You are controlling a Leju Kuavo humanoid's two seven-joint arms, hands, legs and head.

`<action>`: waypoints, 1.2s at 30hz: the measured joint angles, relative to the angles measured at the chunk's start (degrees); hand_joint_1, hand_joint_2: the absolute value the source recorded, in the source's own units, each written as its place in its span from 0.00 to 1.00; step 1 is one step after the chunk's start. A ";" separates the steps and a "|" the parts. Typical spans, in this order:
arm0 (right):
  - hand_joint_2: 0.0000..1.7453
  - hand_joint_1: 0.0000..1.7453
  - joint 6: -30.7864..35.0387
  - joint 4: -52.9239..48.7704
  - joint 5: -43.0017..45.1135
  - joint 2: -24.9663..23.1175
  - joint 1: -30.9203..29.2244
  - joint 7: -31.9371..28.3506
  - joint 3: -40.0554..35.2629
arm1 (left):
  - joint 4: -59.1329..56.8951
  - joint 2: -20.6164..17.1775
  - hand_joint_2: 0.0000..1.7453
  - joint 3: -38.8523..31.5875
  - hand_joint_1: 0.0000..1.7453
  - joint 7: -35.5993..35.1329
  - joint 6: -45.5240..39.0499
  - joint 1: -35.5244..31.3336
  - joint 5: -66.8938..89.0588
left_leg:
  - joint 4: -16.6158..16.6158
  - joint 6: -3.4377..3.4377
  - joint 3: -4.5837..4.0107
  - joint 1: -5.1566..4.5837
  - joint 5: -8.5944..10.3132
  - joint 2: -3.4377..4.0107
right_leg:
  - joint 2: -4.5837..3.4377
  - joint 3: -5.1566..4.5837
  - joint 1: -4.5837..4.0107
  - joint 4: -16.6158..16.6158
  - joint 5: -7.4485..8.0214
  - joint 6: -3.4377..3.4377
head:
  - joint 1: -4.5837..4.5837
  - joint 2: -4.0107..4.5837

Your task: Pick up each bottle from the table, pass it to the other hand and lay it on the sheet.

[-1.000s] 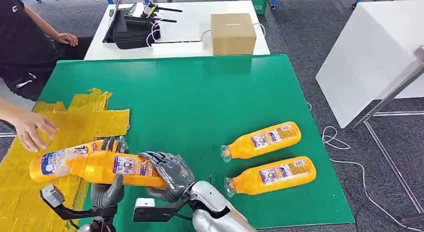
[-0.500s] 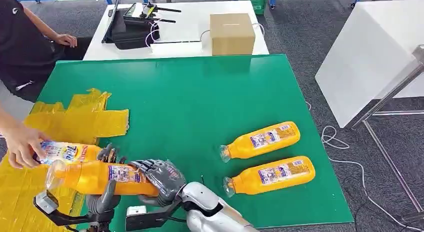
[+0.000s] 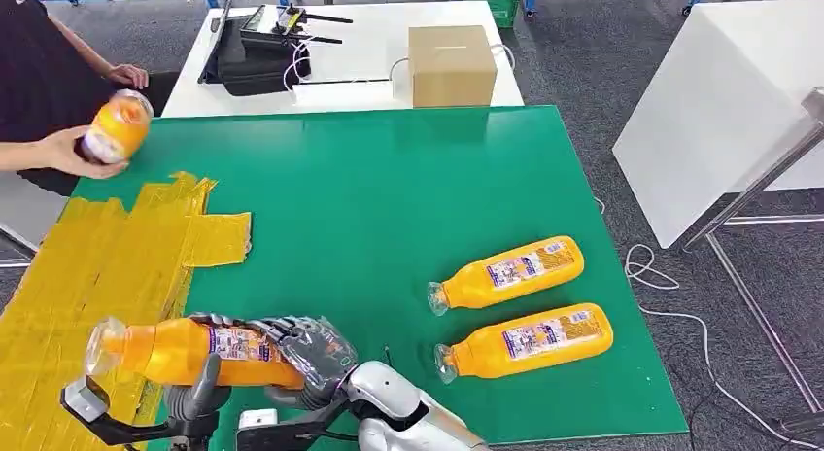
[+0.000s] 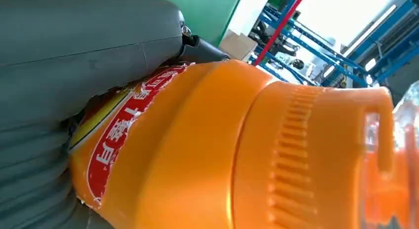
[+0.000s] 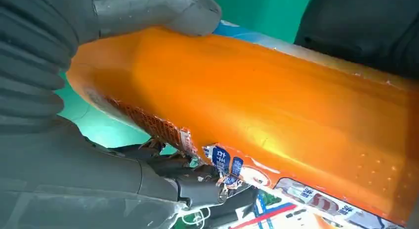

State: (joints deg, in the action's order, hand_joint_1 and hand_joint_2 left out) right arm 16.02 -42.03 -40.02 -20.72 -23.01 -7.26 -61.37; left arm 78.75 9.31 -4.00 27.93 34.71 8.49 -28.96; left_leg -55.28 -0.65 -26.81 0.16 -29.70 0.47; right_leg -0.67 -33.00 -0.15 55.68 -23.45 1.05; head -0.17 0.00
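Both of my hands hold one orange bottle (image 3: 165,349) lying sideways over the table's near left edge, its clear cap end over the yellow sheet (image 3: 107,266). My right hand (image 3: 316,359) wraps the bottle's base. My left hand (image 3: 199,388) grips its middle from below. Up close, the bottle (image 4: 222,150) lies against the grey left hand (image 4: 74,66), and the bottle (image 5: 276,115) sits in the right hand (image 5: 59,174). Two more orange bottles (image 3: 507,272) (image 3: 525,341) lie on the green table (image 3: 389,179) to the right.
A person's hand holds another orange bottle (image 3: 117,125) in the air at the table's far left corner. Behind the green table stands a white table (image 3: 369,82) with a cardboard box (image 3: 451,65) and a black case (image 3: 255,62). A white panel (image 3: 719,111) and floor cables lie to the right.
The person picked a bottle off the yellow sheet and lifted it away to the far left. The bottle in my hands sank slightly lower and nearer.
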 measured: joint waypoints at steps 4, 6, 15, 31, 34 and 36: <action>0.00 0.00 1.75 0.48 -0.63 0.55 0.66 0.04 1.73 | 1.16 -0.18 1.00 0.07 1.00 3.33 -7.36 -1.09 11.91 | 0.00 0.00 -0.01 0.01 0.00 -0.04 | 0.02 0.03 0.00 0.00 0.00 0.00 | 0.00 0.00; 0.00 0.00 1.86 -0.30 -1.11 1.39 1.71 0.09 3.83 | 2.92 -0.76 1.00 0.26 1.00 4.50 -14.24 -1.40 21.66 | 0.00 0.00 -0.02 0.01 0.00 -0.04 | 0.02 0.02 0.00 0.01 0.00 0.00 | 0.00 0.00; 0.00 0.00 -0.77 -12.03 -0.78 7.79 6.98 -1.47 12.83 | 9.84 -4.42 1.00 0.11 1.00 3.91 -43.89 -2.80 54.44 | 0.00 0.00 -0.05 0.01 0.00 -0.07 | 0.04 0.02 0.02 0.01 0.00 0.00 | -0.02 0.00; 1.00 0.00 -21.82 -52.38 13.16 46.87 20.84 -10.58 33.07 | 1.50 -16.66 1.00 3.04 1.00 -15.19 -63.82 -1.87 101.35 | -0.03 -0.20 -0.06 -0.27 -0.12 -0.08 | 0.09 0.03 0.25 -0.09 -0.01 0.03 | -0.04 0.00; 1.00 0.00 -23.41 -56.43 13.27 52.49 23.32 -10.14 37.00 | -3.22 -17.64 1.00 4.46 1.00 -15.85 -61.46 -3.20 100.32 | -0.03 -0.24 -0.12 -0.25 -0.15 -0.01 | 0.05 0.04 0.28 -0.09 -0.01 0.03 | -0.02 0.00; 1.00 0.00 -23.61 -57.91 13.29 54.56 24.17 -10.12 38.53 | -4.51 -17.97 1.00 4.98 1.00 -15.89 -61.40 -4.01 100.10 | -0.02 -0.24 -0.07 -0.25 -0.15 -0.02 | 0.03 0.06 0.28 -0.09 -0.01 0.03 | -0.04 0.00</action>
State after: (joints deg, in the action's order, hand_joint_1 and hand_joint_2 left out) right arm -7.58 -99.94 -26.73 33.84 1.16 -17.38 -22.85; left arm 74.24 -8.66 0.98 12.04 -26.69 4.48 71.15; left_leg -55.31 -0.89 -26.89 -0.09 -29.85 0.45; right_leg -0.64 -32.94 0.13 55.59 -23.46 1.08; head -0.22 0.00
